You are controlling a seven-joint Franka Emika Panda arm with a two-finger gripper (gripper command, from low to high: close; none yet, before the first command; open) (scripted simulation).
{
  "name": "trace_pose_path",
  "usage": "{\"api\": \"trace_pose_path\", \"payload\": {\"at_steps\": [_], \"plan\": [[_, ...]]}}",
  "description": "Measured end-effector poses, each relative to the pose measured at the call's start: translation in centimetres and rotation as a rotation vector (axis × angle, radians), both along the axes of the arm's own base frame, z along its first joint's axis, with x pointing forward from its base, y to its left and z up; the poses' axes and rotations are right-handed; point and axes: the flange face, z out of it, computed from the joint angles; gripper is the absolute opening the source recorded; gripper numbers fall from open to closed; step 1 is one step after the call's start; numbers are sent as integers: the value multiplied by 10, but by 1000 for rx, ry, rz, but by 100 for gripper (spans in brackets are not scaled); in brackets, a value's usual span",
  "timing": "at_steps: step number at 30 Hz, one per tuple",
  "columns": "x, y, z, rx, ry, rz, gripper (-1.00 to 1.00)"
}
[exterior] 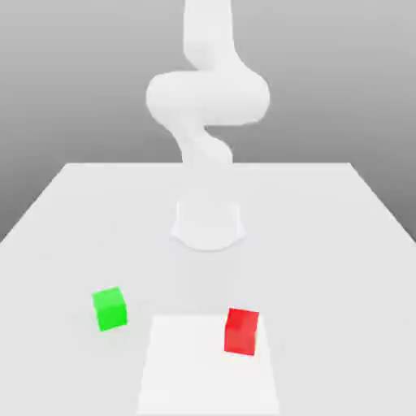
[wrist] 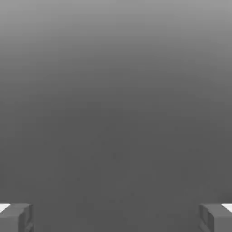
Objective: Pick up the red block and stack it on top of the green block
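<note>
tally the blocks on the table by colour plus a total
red block: 1
green block: 1
total blocks: 2

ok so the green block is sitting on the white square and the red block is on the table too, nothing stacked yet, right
Not quite: in the exterior view the red block is the one on the white square, and the green block lies off it. Nothing is stacked yet.
</note>
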Motion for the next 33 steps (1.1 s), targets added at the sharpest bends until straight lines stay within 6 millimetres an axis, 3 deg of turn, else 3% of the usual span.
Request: {"api": "trace_pose_path", "payload": {"at_steps": [5,10,15,21,24,33], "plan": [[46,8,-105,-77,143,241,0],[65,28,-210,-167,272,483,0],[56,49,-311,-272,391,728,0],[19,62,-411,-416,522,1023,0],[-3,62,-447,-486,574,1154,0],[-2,61,-487,-511,576,1186,0]]}}
